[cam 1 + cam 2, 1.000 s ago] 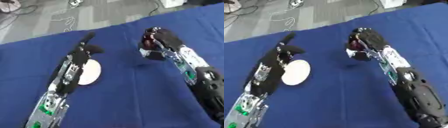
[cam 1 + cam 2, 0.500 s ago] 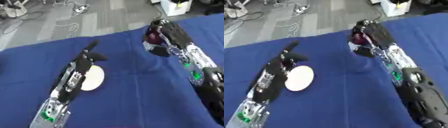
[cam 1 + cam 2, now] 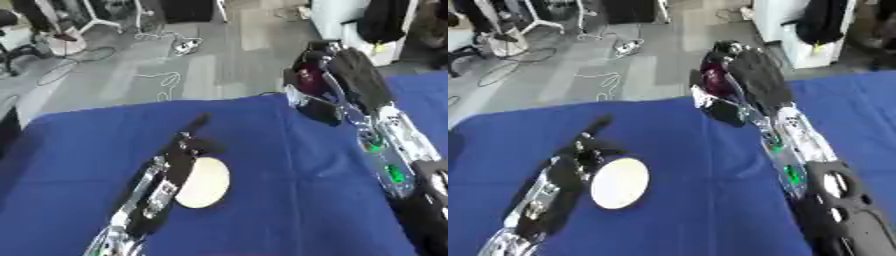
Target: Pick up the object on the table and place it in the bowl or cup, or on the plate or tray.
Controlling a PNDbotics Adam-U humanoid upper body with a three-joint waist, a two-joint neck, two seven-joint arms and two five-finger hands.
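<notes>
Far right, above the table's far edge: one dark red object point(image 3: 713, 80), clasped in the curled fingers of the right hand point(image 3: 741, 80). Near left on the blue tablecloth point(image 3: 289, 175): one white plate point(image 3: 204, 182), with the left hand point(image 3: 182, 155) beside it, fingers straight and apart.

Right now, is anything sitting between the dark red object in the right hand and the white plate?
Nothing visible does. The right hand holds the dark red object above the table's far edge; bare blue tablecloth lies between it and the white plate beside the left hand.
</notes>
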